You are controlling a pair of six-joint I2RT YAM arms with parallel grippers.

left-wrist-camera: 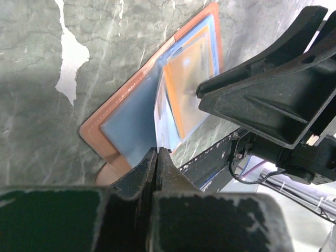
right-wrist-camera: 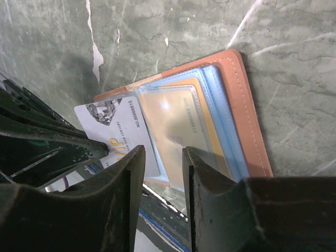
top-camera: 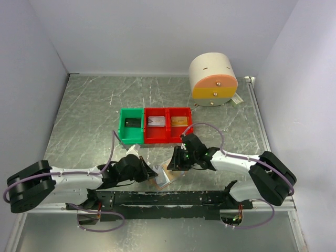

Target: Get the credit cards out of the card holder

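Your left jaws clench a pale card (right-wrist-camera: 123, 128) half out of the card holder (right-wrist-camera: 248, 105) on the near counter (top-camera: 84, 121); your right jaws gape over it; three cards (top-camera: 157, 122) lie in bins (top-camera: 168, 137), one orange card (left-wrist-camera: 186, 89) not yet out

Right gripper (right-wrist-camera: 163, 157), jaws parted, is hovering over the open tan-brown leather card holder (right-wrist-camera: 251, 110) at the bench (right-wrist-camera: 294, 42) edge; a silver-grey rectangular card (right-wrist-camera: 126, 131) is protruding from it.

Lab robot booth: white walls (top-camera: 157, 37), marbled table (top-camera: 89, 121), mounting rail (top-camera: 168, 198).

Bins (top-camera: 155, 138), cylinder (top-camera: 212, 79) (orange-banded), maybe a tag (top-camera: 237, 98).
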